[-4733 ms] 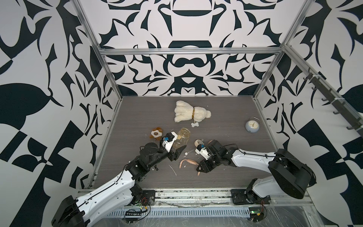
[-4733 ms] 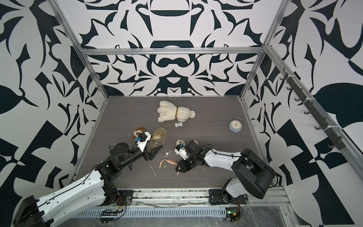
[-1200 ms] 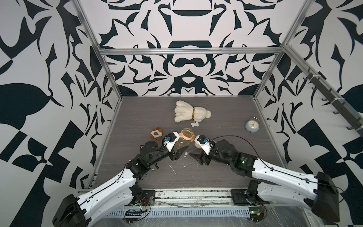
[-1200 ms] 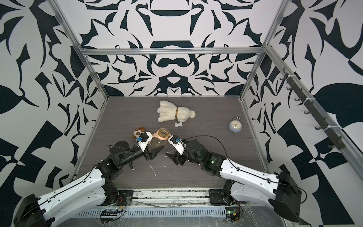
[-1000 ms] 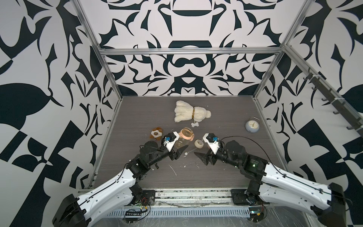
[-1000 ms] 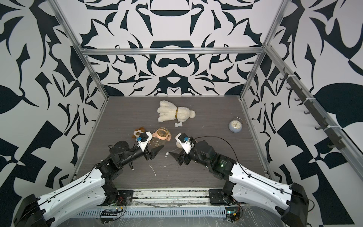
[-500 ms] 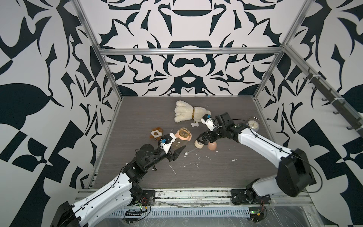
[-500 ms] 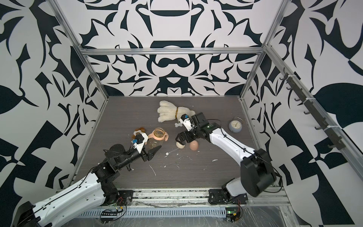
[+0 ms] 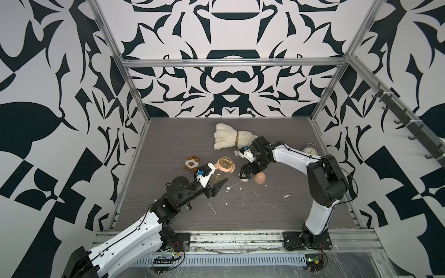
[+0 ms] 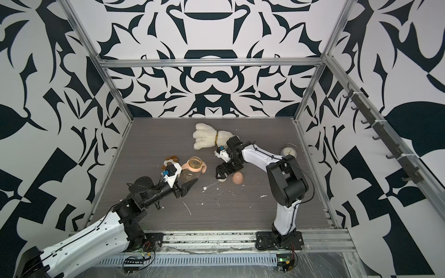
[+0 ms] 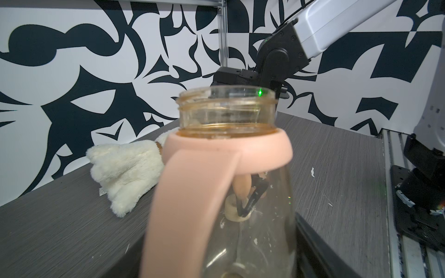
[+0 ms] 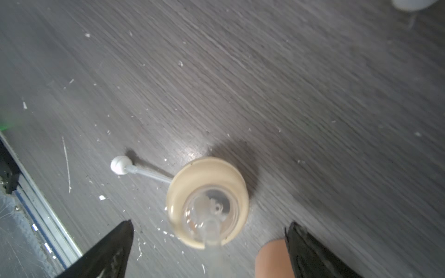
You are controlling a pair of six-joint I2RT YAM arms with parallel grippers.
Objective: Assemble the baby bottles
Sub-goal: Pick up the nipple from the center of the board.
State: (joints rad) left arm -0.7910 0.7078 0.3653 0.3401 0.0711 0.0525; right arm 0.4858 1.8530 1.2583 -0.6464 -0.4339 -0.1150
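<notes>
Right pincer [image 12: 209, 224] spread wide over collar [image 12: 204, 172]; dome cap [image 9: 260, 178] beside.

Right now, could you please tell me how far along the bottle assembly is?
Done: the peach handle piece sits around the neck of the amber bottle body, gripped by the left jaws. In hand: the right jaws stand open over the cream collar with straw, which lies on the table ungripped. Left: fit that collar onto the bottle, then the dome cap lying beside it.
</notes>
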